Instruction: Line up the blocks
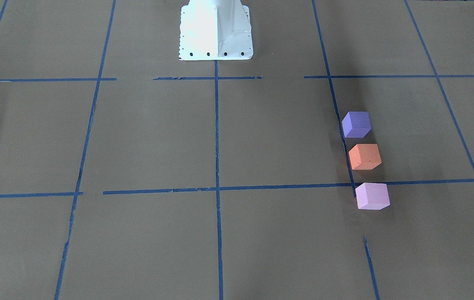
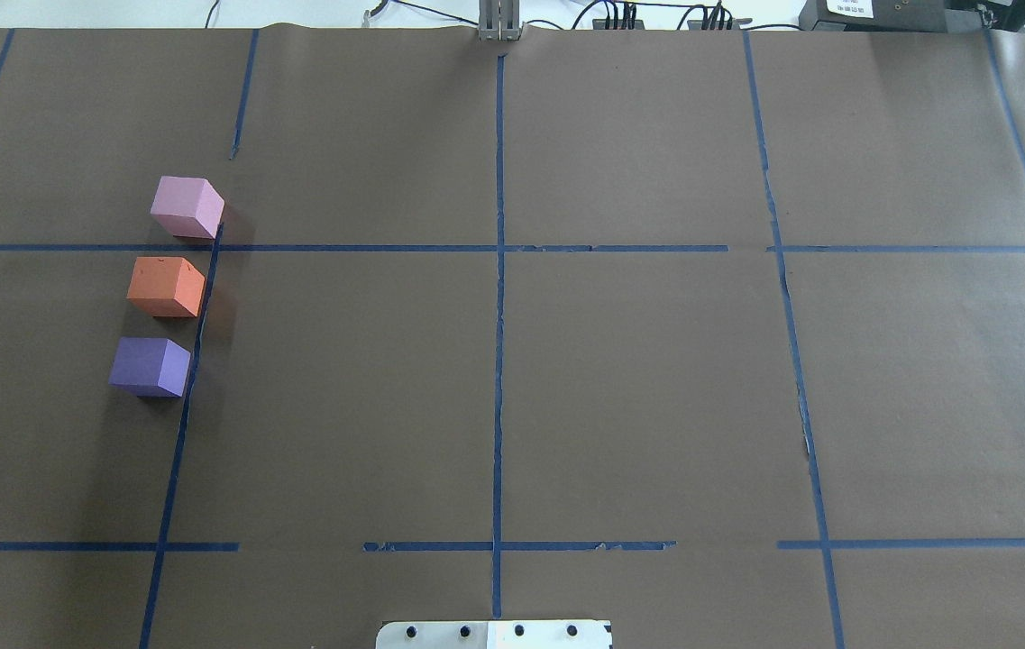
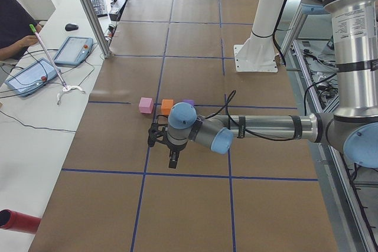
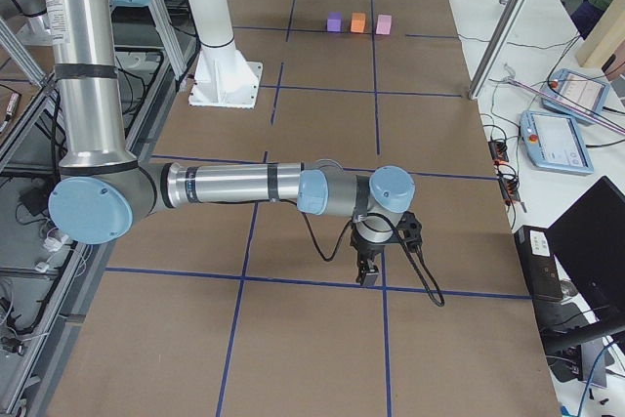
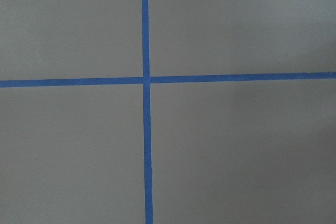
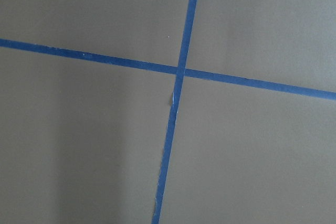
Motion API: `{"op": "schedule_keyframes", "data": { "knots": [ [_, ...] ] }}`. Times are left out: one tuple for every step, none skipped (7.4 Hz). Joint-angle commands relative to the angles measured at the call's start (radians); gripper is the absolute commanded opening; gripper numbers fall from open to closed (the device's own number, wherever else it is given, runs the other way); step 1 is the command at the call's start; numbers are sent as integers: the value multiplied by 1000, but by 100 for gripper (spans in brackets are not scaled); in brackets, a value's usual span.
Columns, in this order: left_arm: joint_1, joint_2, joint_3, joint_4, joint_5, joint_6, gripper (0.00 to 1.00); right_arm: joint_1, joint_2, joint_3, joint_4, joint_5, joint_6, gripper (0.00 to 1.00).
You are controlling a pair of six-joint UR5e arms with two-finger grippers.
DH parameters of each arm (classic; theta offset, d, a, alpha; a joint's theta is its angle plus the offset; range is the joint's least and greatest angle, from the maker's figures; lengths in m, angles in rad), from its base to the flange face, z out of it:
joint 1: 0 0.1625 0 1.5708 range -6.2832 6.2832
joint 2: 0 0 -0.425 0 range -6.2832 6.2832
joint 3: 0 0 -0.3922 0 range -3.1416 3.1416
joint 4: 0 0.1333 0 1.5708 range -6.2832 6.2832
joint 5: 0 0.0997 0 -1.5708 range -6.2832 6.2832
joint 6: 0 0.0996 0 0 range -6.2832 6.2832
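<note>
Purple block [image 2: 150, 366], orange block [image 2: 166, 287] and pink block [image 2: 187, 206] are lined up, well apart from left gripper [image 3: 172, 162] and right gripper [image 4: 367, 275]; finger spread cannot be told.

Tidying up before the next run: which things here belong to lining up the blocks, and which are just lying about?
Belong: purple block, orange block, pink block, already in a row.
Lying about, on the side bench: two pendants, keyboard, mouse, red cylinder.
</note>
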Motion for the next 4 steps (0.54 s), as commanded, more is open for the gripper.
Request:
{"op": "schedule_keyframes", "data": {
  "knots": [
    [-72,17,17,12,-10,115,100,0,0,0,0,0,0,100],
    [-86,46,-7,53,-9,143,100,0,2,0,0,0,0,100],
    [-89,43,-45,150,-1,194,100,0,0,0,0,0,0,100],
    [-95,36,-61,224,4,235,100,0,0,0,0,0,0,100]
  ]
}}
